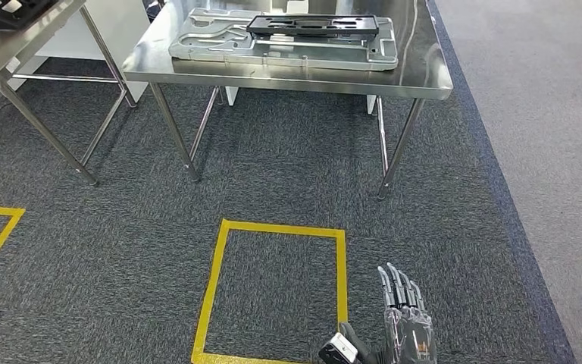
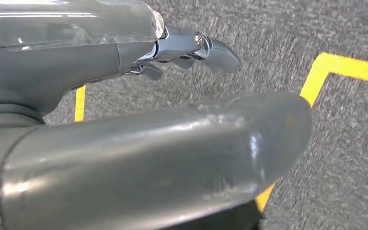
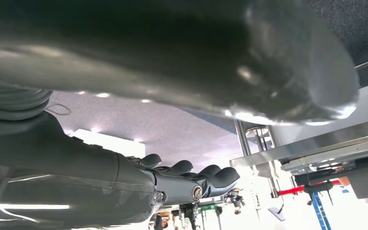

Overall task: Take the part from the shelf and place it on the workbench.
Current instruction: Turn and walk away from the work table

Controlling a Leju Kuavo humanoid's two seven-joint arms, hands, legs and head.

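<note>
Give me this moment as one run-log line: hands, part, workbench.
left hand: open, holds nothing, over carpet | right hand: open, holds nothing | black part: lies on grey tray on workbench | yellow floor square: ahead of robot

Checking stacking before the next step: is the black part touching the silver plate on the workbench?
Touching. In the head view the black part lies flat on the silver plate on the workbench, with no gap showing between them.

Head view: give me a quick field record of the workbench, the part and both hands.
workbench: shiny steel table, ahead across the carpet
on it: flat grey metal tray with a black rectangular frame part on top
floor: yellow tape square
right hand: low, fingers straight, holding nothing
left hand: above the carpet, holding nothing
</note>
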